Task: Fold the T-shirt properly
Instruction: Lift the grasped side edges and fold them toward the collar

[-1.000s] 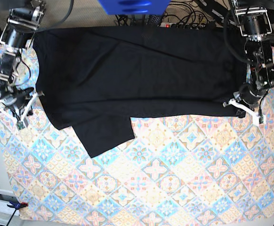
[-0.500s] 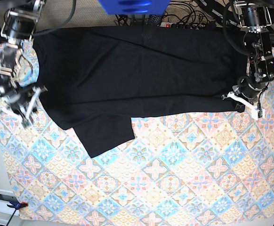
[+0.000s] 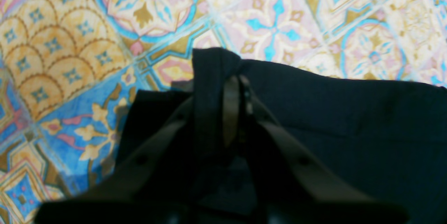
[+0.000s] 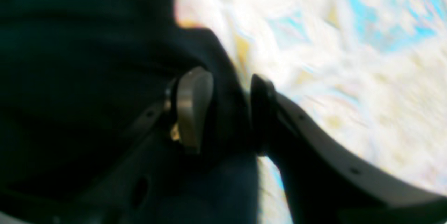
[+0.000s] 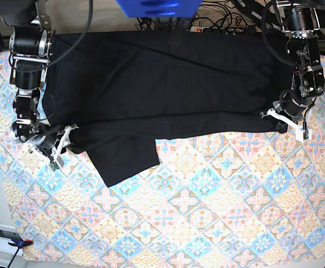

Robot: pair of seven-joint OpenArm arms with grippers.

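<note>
The T-shirt (image 5: 168,95) lies spread across the far half of the patterned table (image 5: 218,212), one long fold apparently made and a sleeve still sticking out, so most folding remains. The left end effector (image 5: 282,118) is clenched on the T-shirt's hem corner. The right end effector (image 5: 59,145) stands parted at the opposite edge; cloth lies between its jaws, though the blurred wrist view leaves a grip uncertain.

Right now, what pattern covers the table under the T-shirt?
The tablecloth has a tile-like floral print in blue, orange, pink and cream; the base view shows it best.
</note>
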